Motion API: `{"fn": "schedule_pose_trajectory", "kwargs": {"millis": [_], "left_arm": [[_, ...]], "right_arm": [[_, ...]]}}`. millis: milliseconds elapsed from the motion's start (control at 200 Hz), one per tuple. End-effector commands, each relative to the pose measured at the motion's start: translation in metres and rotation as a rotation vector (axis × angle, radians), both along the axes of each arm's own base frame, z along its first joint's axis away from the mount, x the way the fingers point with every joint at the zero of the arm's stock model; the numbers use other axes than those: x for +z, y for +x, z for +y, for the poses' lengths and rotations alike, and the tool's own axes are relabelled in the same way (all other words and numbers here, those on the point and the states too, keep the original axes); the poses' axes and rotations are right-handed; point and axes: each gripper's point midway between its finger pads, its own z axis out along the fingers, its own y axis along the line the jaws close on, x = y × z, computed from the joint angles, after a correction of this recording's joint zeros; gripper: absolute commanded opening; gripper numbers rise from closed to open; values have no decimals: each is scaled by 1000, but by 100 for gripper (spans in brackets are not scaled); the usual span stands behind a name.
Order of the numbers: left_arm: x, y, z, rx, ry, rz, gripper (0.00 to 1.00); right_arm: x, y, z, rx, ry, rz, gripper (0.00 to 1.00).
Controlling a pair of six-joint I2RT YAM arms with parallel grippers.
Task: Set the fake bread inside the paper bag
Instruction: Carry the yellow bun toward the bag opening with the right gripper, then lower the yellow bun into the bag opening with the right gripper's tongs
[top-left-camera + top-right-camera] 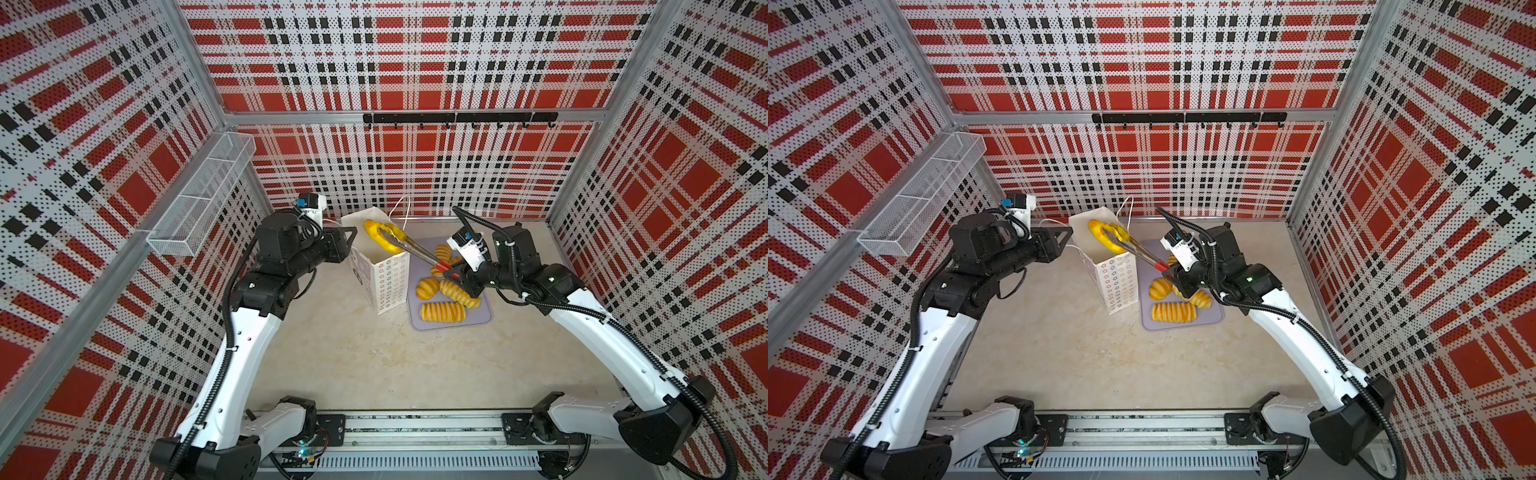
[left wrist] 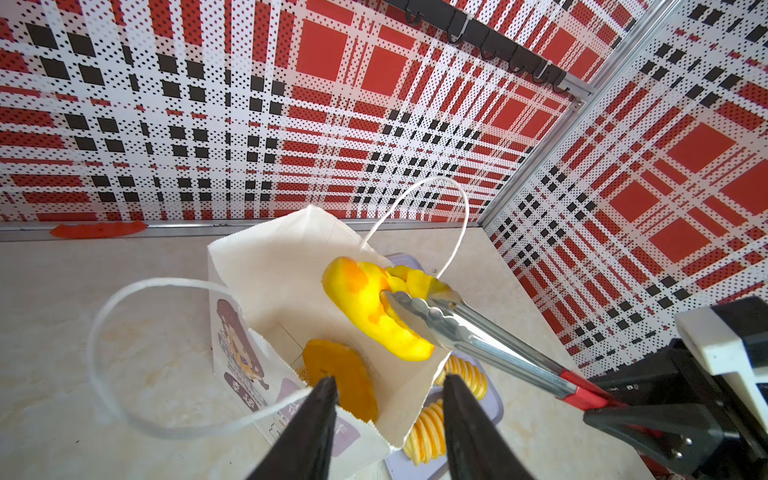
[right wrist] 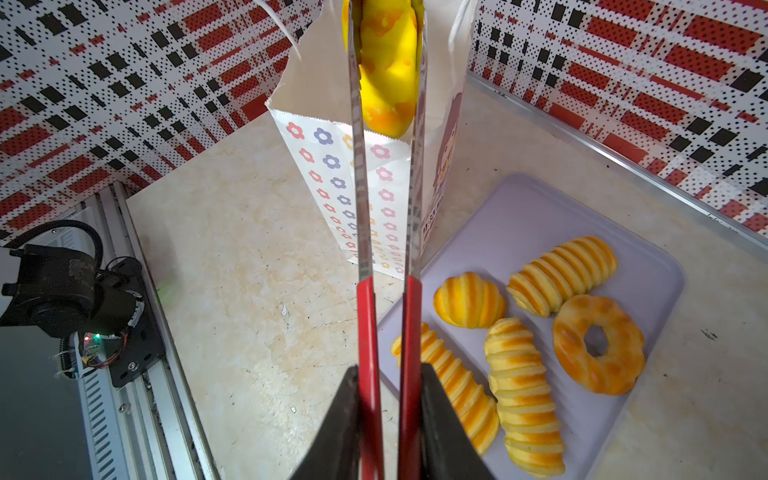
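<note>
Right wrist view: right gripper [image 3: 388, 372], jaws clamped on red-handled tongs [image 3: 360, 208], pinches fake bread [image 3: 388, 75] above the paper bag [image 3: 316, 174]; left gripper [image 2: 388, 380], jaws apart, at its rim.

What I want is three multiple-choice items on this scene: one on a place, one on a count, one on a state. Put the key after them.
1. Where is the yellow pastry that the tongs grip?
A. On the lilac tray
B. Over the open mouth of the paper bag
C. Deep inside the bag

2. How many pastries lie on the lilac tray in the right wrist view?
A. Five
B. Two
C. Eight

3. What state is the right gripper in?
A. Open and empty
B. Shut on the bag's cord handle
C. Shut on the tongs

Key:
1 B: the left wrist view shows it hanging above the bag's rim.
2 A: five lie there, counted one by one.
3 C: its fingers clamp both red handles.
</note>
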Motion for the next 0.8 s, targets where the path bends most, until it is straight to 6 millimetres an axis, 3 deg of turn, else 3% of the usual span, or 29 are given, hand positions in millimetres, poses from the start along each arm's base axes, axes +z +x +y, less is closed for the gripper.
{"fn": "schedule_pose_trajectory", "kwargs": {"millis": [0,797], "left_arm": [[1,-3,-2,-11,-3,3,46],[-12,1,-2,-3,11,29,46]], "right_arm": [[19,2,5,19,19,-59,26],[18,3,8,25,23,-55,30]]}}
